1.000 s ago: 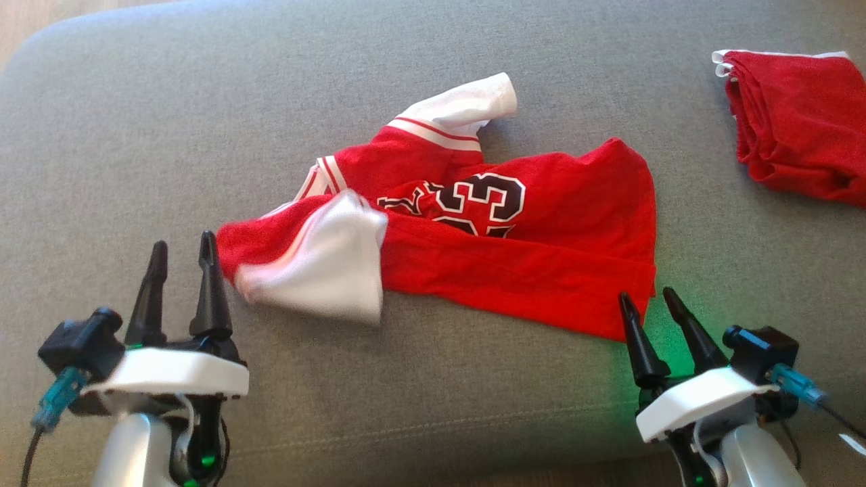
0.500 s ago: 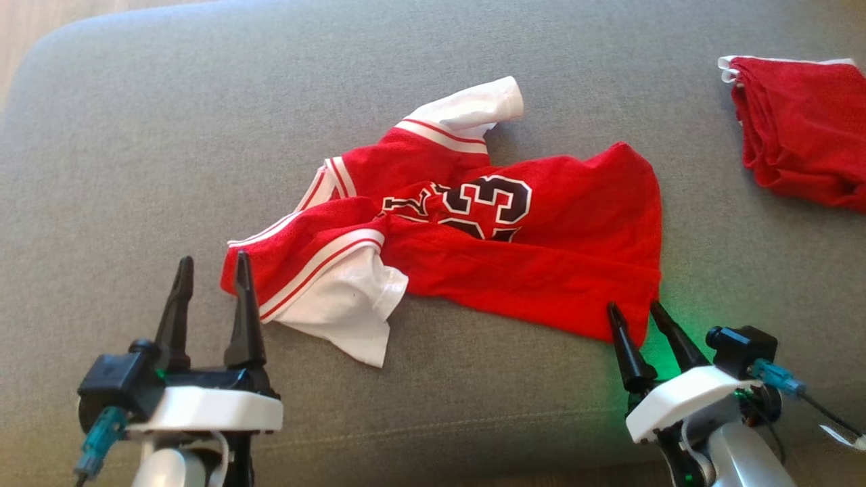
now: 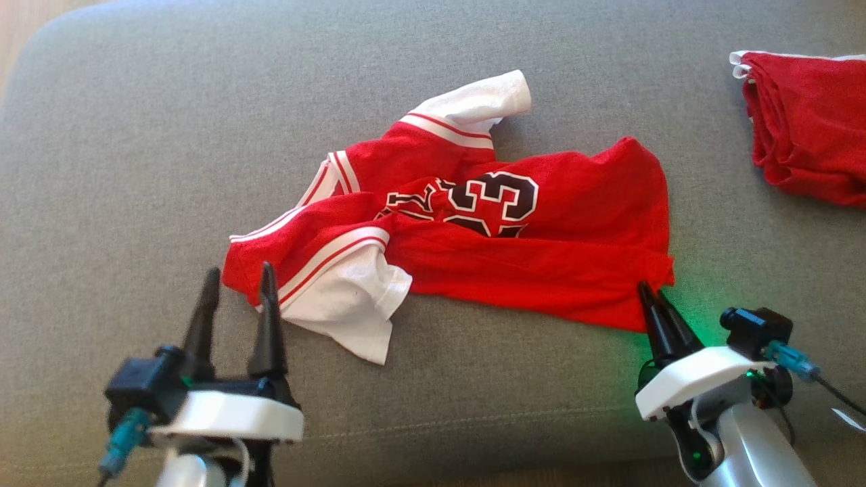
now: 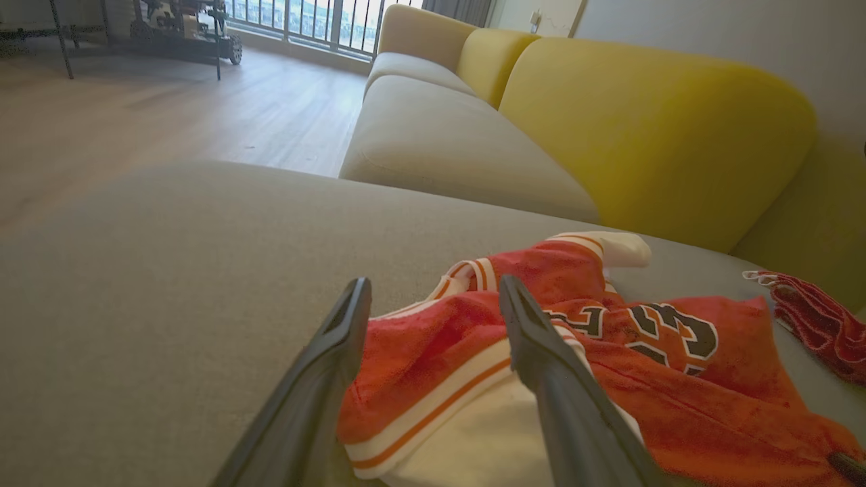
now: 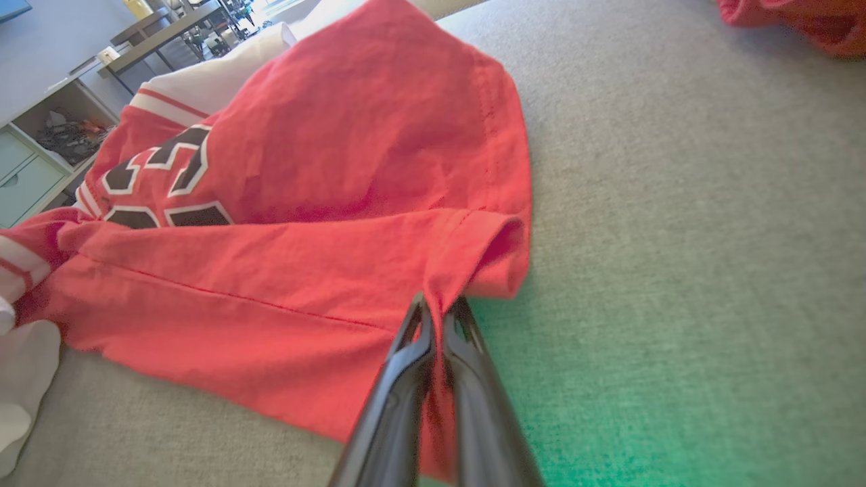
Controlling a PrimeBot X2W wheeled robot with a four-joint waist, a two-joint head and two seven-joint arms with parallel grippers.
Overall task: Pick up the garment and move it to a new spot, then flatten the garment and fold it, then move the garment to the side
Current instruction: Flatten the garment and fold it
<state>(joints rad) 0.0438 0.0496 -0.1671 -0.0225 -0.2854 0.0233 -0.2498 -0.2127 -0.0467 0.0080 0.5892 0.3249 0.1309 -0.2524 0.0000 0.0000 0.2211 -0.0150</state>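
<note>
Head view — red-and-white garment (image 3: 575,223) lies rumpled, partly folded over.

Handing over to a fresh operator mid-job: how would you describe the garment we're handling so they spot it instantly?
Start at the wide grey cushion and look to its middle. There lies a crumpled red jersey with white sleeves. Unlike the plain red bundle at the far right edge, it bears a black number outlined in white.
</note>
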